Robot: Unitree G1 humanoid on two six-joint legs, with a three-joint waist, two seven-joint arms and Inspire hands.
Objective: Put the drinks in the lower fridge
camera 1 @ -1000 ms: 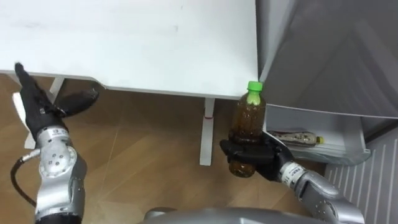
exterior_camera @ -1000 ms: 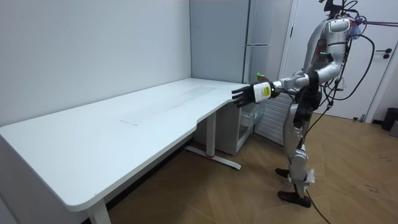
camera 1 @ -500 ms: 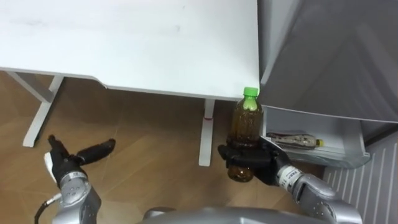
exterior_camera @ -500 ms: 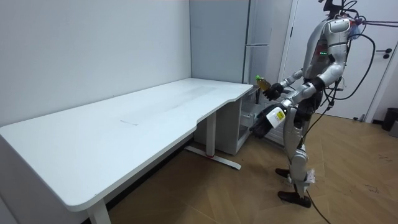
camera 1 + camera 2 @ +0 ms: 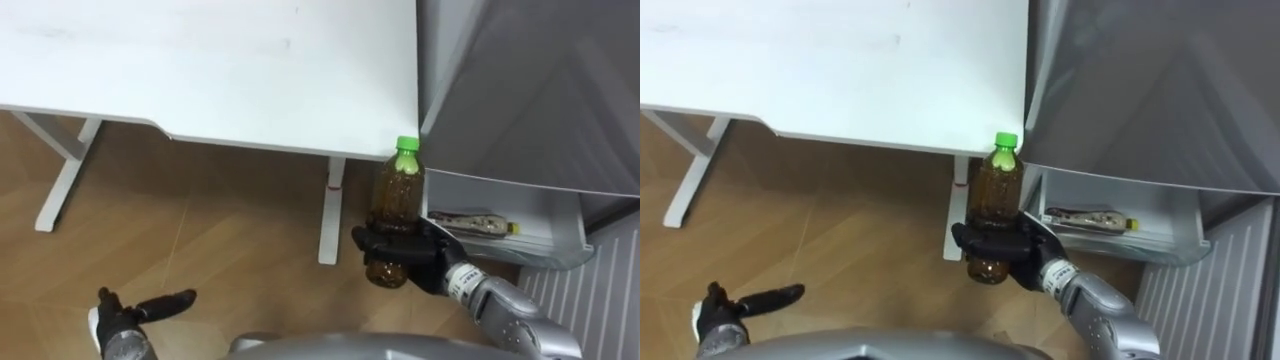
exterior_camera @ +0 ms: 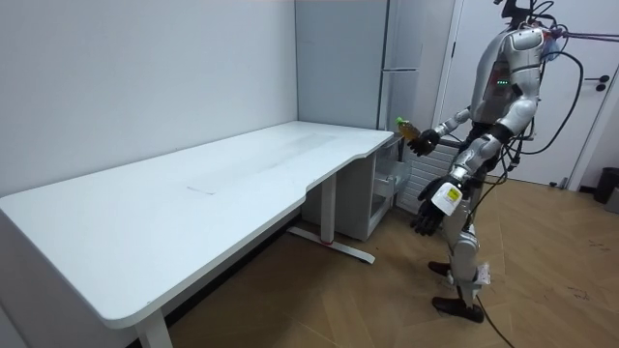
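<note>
A brown drink bottle with a green cap stands upright in my right hand, whose fingers are curled round its lower half. It hangs in the air just off the white table's corner, beside the open lower fridge. In the room view the bottle is held out at waist height toward the fridge. My left hand hangs low at the bottom left over the wooden floor, fingers straight; the room view shows this hand down beside my thigh.
The white table fills the upper left, its leg just left of the bottle. The grey fridge body rises at the right. A pulled-out drawer of the fridge holds a flat packet. I stand on wooden floor facing the fridge.
My left arm has dropped from beside the table's edge down to my side. The right hand and its bottle have stayed nearly still.
</note>
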